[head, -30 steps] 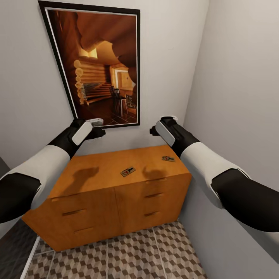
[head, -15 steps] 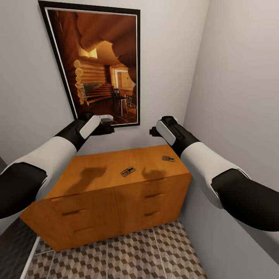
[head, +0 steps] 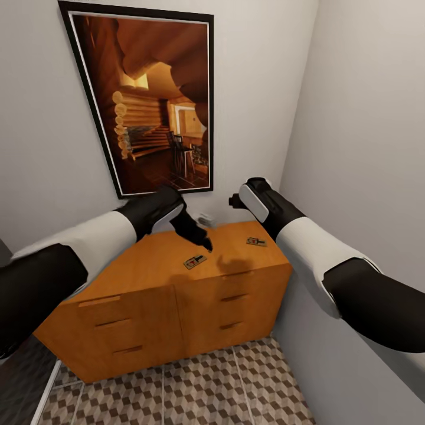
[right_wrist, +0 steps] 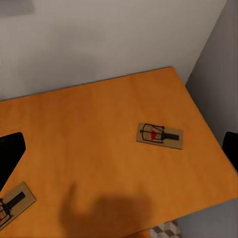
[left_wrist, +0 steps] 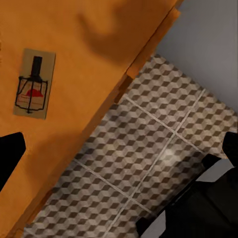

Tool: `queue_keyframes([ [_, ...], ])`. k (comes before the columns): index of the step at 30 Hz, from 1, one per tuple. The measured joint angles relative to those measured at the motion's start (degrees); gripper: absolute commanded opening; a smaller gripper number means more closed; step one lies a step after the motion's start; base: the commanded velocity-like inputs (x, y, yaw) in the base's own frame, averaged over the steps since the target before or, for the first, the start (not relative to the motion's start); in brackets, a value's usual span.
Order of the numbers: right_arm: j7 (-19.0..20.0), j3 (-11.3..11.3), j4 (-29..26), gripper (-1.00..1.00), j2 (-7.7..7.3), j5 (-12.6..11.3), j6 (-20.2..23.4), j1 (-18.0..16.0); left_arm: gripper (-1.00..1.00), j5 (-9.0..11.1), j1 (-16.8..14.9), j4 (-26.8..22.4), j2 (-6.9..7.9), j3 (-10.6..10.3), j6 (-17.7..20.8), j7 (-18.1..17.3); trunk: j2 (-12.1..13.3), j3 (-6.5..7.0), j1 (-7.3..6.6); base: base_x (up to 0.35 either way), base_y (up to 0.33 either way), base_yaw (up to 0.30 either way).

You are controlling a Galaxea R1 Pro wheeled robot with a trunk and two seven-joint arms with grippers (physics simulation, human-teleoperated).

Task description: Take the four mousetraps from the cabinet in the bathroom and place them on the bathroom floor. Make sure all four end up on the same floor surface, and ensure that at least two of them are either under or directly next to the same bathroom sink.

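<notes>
Left gripper [head: 202,241] hangs over the top of the cabinet [head: 147,265], its dark fingers pointing down just above and behind the nearer mousetrap [head: 195,261]. In the left wrist view both fingertips sit wide apart at the frame edges with nothing between them, so it is spread open and empty.

Right gripper [head: 234,200] is raised above the cabinet's right end, close to the side wall [head: 366,147]; its fingertips also show far apart in the right wrist view, empty.

2 mousetraps can be counted, both flat on the cabinet top and well apart: 1 near the front edge at the middle, the second mousetrap [head: 256,241] toward the right end, near the corner where the walls meet. Each carries a red patch; no writing can be read.

A framed picture [head: 150,100] hangs on the back wall. Bathroom floor [head: 195,389] tiles lie open before the drawers.
</notes>
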Motion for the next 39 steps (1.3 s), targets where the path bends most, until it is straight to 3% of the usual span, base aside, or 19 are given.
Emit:
queue_keyframes([
  [2,0.03,0.01,0.02,1.00,0.05,0.00,-0.04,0.12,1.00,-2.62,0.16,-1.56,-0.08,-3.22,-0.03,-1.00,0.00,0.00,0.00,0.000,0.000,0.000],
  [5,0.05,0.01,0.03,1.00,0.09,-0.03,-0.10,0.18,1.00,-4.73,0.25,-3.15,-0.08,-6.49,-0.07,-1.62,0.00,0.00,0.00,0.000,0.000,0.000],
  [11,0.01,0.01,0.00,1.00,0.08,-0.06,-0.15,0.23,1.00,-6.41,0.36,-5.10,-0.02,-9.98,-0.16,-2.15,0.00,0.05,0.00,0.000,0.000,-0.062],
  [32,-0.15,-0.04,-0.29,1.00,0.12,0.08,-0.07,0.30,1.00,-7.07,0.71,-5.88,0.38,-11.28,-0.81,-2.37,0.00,0.98,0.00,0.000,0.000,-0.234],
  [39,-0.17,-0.11,-5.22,1.00,-0.24,0.12,0.58,0.11,1.00,-7.16,0.77,-5.87,0.89,-11.16,-0.92,-2.37,-0.01,1.28,0.00,0.000,0.000,-0.126],
])
